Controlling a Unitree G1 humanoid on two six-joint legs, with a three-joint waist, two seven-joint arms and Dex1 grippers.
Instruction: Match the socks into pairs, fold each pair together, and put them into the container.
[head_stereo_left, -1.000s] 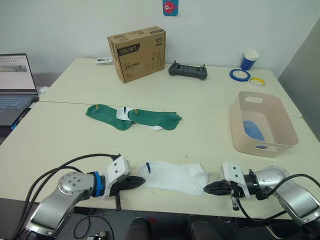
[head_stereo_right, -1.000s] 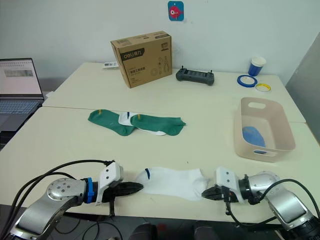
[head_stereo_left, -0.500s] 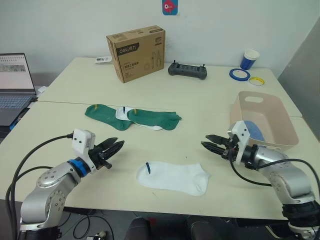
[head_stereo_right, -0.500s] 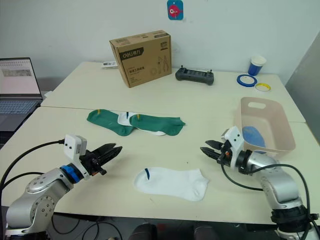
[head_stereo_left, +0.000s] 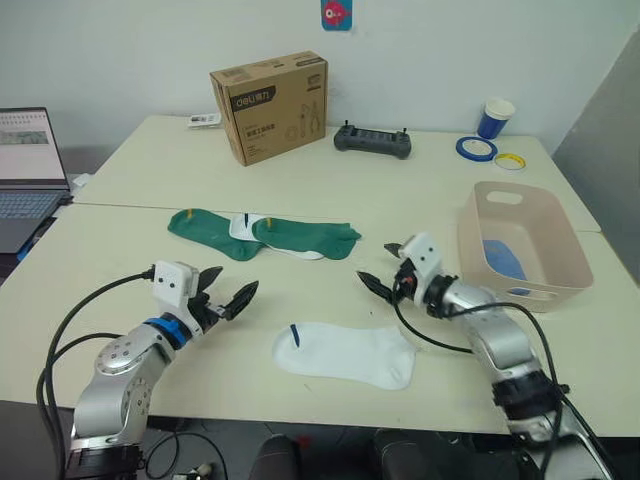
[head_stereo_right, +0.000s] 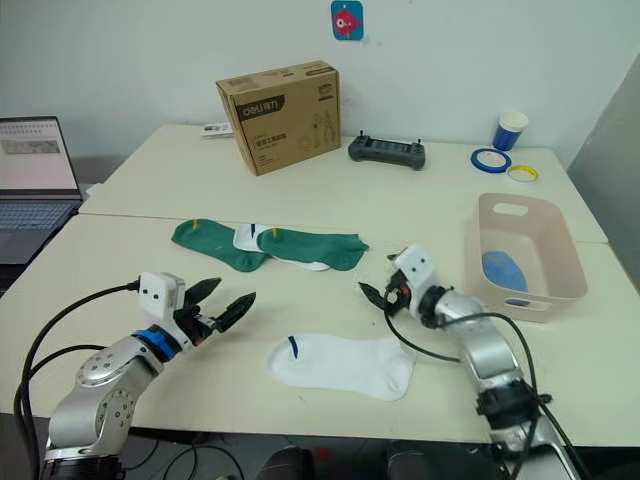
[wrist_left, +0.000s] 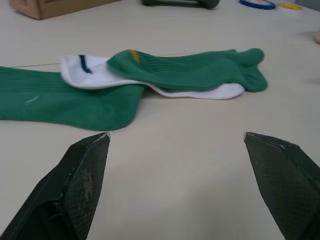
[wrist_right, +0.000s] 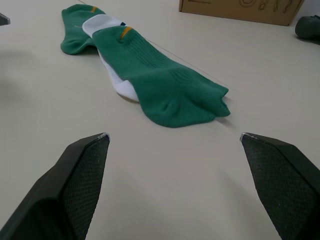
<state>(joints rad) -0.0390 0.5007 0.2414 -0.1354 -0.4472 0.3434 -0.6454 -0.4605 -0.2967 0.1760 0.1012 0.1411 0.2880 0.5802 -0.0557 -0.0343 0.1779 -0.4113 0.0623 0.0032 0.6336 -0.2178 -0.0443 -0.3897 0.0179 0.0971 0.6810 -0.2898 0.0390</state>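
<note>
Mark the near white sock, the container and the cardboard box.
near white sock (head_stereo_left: 345, 353), left eye view, middle of its foot.
container (head_stereo_left: 548, 238), left eye view, right rim.
cardboard box (head_stereo_right: 290, 128), right eye view, printed front face.

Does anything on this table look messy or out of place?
Yes: a white sock lies sandwiched between two green socks, so the colours are mixed in one heap. Its likely partner, another white sock, lies alone near the table's front edge.
</note>
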